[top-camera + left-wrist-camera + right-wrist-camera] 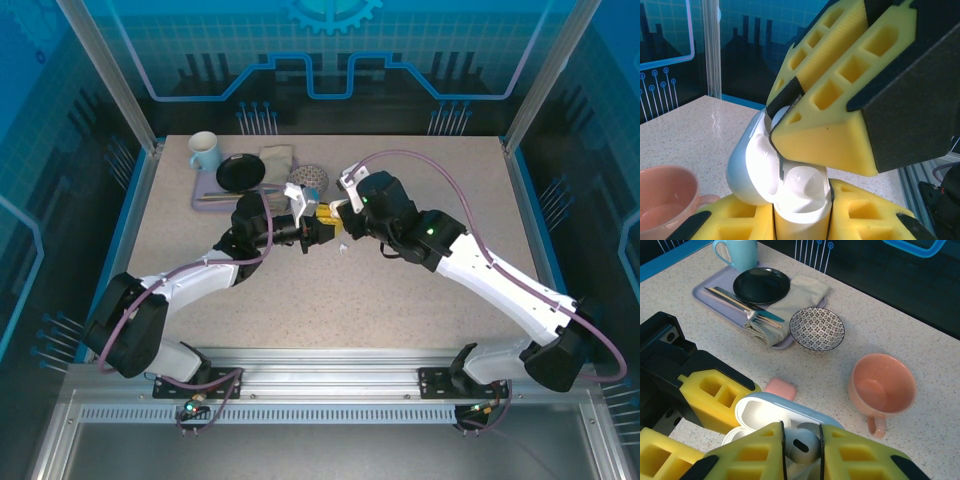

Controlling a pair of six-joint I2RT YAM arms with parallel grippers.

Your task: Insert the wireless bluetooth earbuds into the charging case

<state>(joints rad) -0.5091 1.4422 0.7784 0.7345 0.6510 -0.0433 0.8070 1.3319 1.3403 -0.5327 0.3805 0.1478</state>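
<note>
Right wrist view, nearest first: the right fingers (757, 452) are pinched shut on a white earbud (802, 446), held between their yellow tips just above the open case (762, 412). The case is clamped in the left fingers (715, 395), which reach in from its left. Its lid stands open on the far side and its white wells face up at the earbud.

Judged from this angle, the earbud sits over the near part of the case, so the coming move looks like a short drop into a well. The right arm is the one placed to make it, with the left serving as a vice. The earbud's long axis appears to run down toward the case, though the fingers hide most of it.

From the left wrist, the right fingers (830, 125) hang at the mouth of the case (795, 195), and it cannot be told whether they touch the lid's inner edge. A snag on the lid looks like the risk.

Just beyond the case, a pink case (780, 388) rests alone on the tabletop (920, 330). Right of the case stands a mug (882, 390). Farther back are a bowl (817, 329) and a tray (701, 290).
</note>
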